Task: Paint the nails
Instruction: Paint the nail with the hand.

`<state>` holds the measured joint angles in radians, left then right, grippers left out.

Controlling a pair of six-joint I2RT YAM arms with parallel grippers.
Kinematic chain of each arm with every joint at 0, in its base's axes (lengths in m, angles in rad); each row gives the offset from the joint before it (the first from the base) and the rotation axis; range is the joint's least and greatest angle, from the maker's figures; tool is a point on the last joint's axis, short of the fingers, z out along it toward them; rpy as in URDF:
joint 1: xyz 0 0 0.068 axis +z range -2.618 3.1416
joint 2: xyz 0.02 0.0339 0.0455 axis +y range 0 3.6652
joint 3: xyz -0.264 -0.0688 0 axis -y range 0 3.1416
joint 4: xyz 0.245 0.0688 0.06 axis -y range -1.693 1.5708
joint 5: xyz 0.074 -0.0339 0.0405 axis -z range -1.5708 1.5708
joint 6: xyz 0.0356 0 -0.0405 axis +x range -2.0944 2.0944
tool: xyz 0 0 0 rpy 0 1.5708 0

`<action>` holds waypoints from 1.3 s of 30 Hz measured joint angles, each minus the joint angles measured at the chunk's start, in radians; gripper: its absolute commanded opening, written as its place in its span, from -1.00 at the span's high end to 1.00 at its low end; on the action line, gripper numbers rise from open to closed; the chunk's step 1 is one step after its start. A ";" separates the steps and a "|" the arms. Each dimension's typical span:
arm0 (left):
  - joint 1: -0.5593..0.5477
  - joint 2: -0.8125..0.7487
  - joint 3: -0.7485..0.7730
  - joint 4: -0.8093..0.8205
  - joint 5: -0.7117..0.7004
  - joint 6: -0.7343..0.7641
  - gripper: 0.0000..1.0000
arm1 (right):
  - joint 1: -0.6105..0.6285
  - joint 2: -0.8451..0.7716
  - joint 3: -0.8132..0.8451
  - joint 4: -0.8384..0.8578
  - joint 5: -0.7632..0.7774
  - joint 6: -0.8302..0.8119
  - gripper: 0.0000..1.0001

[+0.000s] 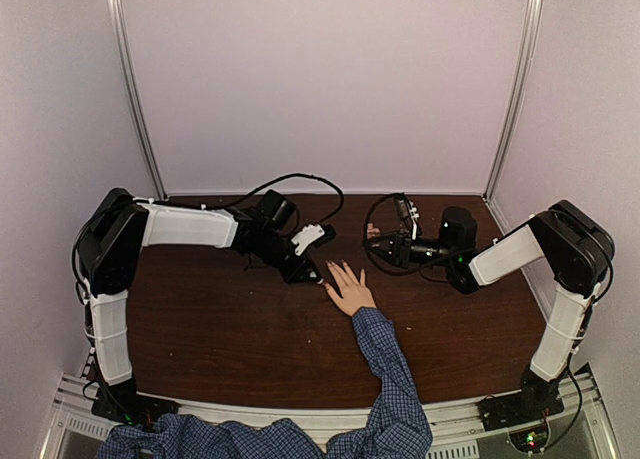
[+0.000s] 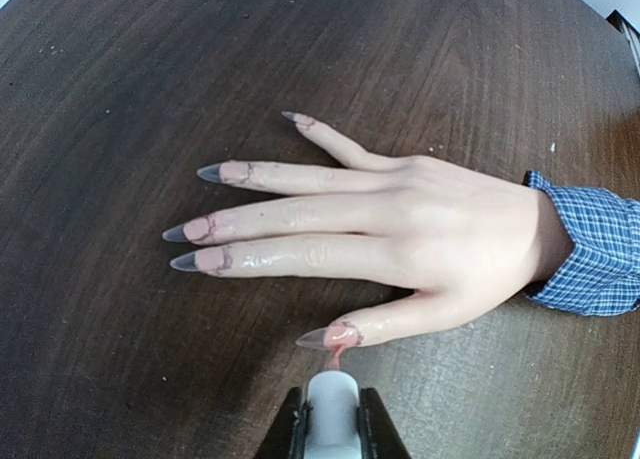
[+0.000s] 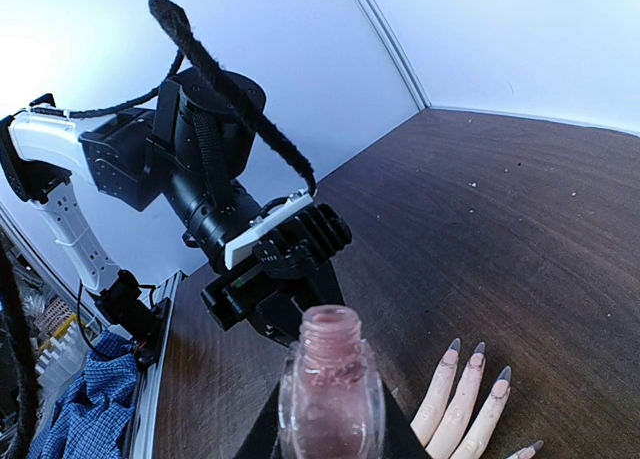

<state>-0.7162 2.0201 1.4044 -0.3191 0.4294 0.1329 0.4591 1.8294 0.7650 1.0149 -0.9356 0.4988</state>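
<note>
Nails [image 2: 215, 229]: five long pointed nails are seen on a hand [image 2: 420, 244] lying flat, palm down, at the middle of the left wrist view; pink polish is visible at the base of each nail, the tips being grey.
Thumb nail [image 2: 335, 336]: found at the lower middle of that view, with wet pink polish on it and the brush [image 2: 335, 357] touching it.
Left end effector [image 2: 332, 434]: closed on the white cap [image 2: 332, 409] of the brush, at the bottom edge of the frame.
Right end effector [image 3: 330, 434]: closed on the open polish bottle [image 3: 330, 389], held upright at the lower middle of the right wrist view, apart from the hand.
Sleeve [image 2: 590, 249]: a blue checked cuff is seen at the right edge.
Table [image 1: 220, 319]: dark wood, with the hand resting near its centre.
Step in hand: the thumb nail is judged to be receiving its coat.
Next move: a short, light stroke toward the tip is called for, with the skin avoided; afterwards the brush would probably need to be dipped again.
</note>
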 measured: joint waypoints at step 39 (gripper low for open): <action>0.000 0.021 0.018 0.004 -0.005 -0.023 1.00 | 0.000 0.000 0.000 0.000 -0.002 0.002 1.00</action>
<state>-0.7162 2.0407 1.4227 -0.3149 0.4248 0.1097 0.4591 1.8294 0.7650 1.0149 -0.9371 0.5011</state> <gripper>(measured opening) 0.150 0.212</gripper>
